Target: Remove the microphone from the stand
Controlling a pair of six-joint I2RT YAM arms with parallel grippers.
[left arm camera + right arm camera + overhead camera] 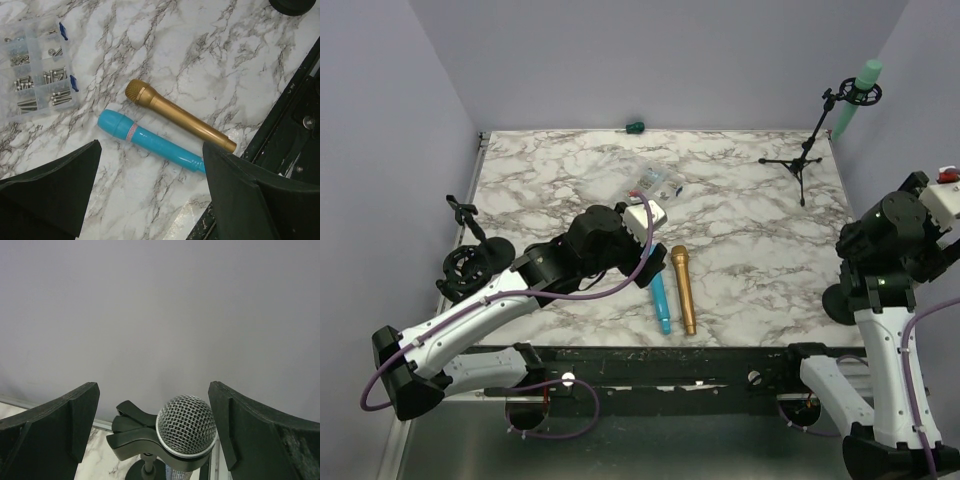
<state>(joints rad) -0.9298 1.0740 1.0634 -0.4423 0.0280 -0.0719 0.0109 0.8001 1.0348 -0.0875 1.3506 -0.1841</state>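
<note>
Microphone with a silver mesh head sits in a black clip on its stand, at 6 o'clock in the right wrist view. It is between the fingers of the right gripper and touches neither; those jaws stand wide, holding nothing. Left gripper also gapes wide and empty above a gold microphone and a blue microphone, which lie side by side at 6 o'clock on the table. A screw box lies near them. At the table's 1 o'clock, a green microphone rests on a tripod stand.
</note>
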